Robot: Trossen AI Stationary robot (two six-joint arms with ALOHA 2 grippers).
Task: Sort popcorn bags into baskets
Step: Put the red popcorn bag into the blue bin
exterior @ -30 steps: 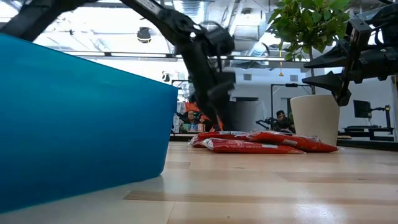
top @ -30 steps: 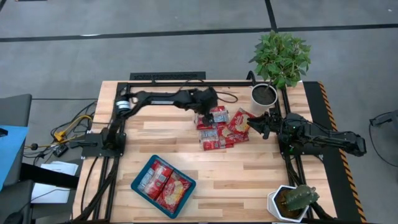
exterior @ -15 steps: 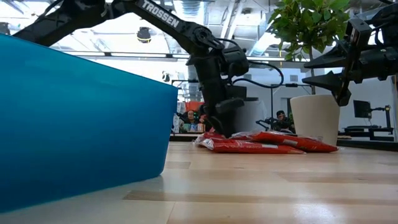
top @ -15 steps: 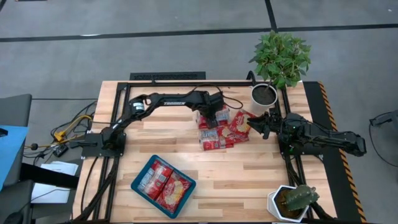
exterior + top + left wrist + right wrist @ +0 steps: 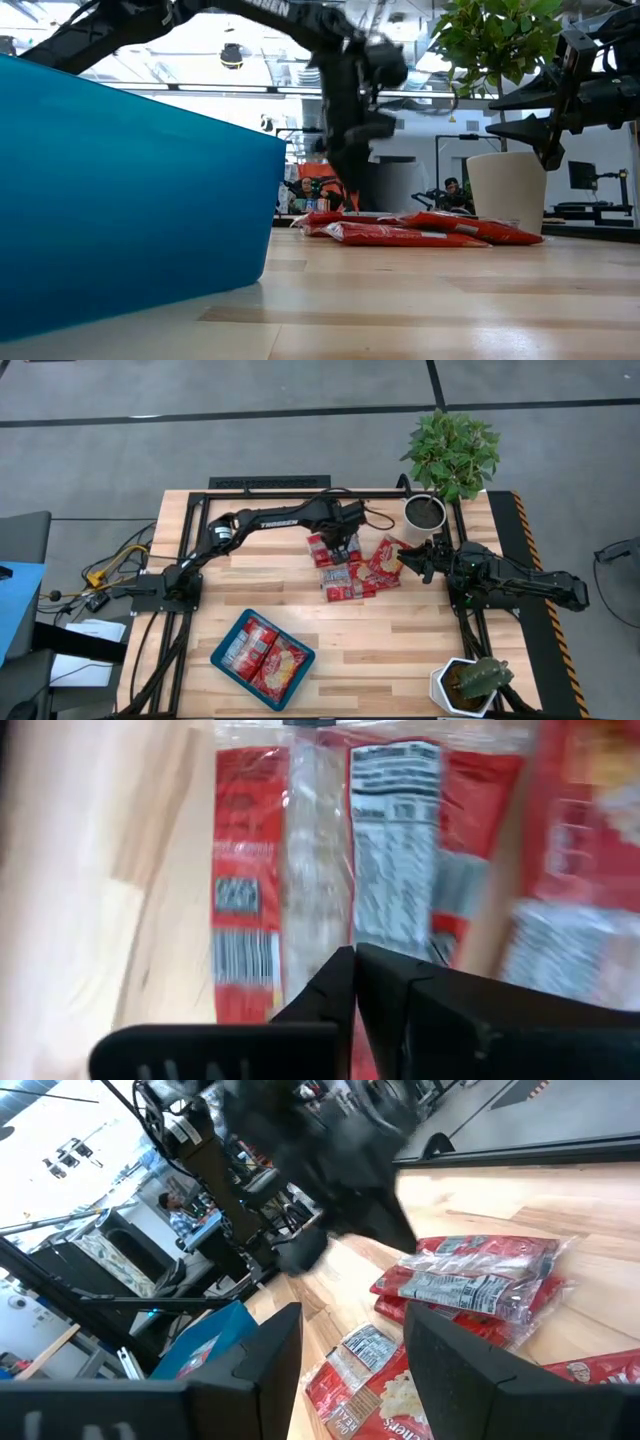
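Packets point(image 5: 350, 568) lay in a loose pile mid-table, thin, crinkly and light, probably slippery; an edge seam looked the best hold. The left gripper point(image 5: 342, 547) was clenched above the far packet point(image 5: 322, 547), holding nothing. The right gripper point(image 5: 405, 557) hovered just beside the pile, jaws spread, holding nothing. The tray point(image 5: 228, 636), well apart at the near edge, held several packets point(image 5: 264, 655) lying flat.

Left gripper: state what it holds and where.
Nothing. The left gripper has its fingers shut just above a popcorn bag. The right gripper is open, holding nothing.
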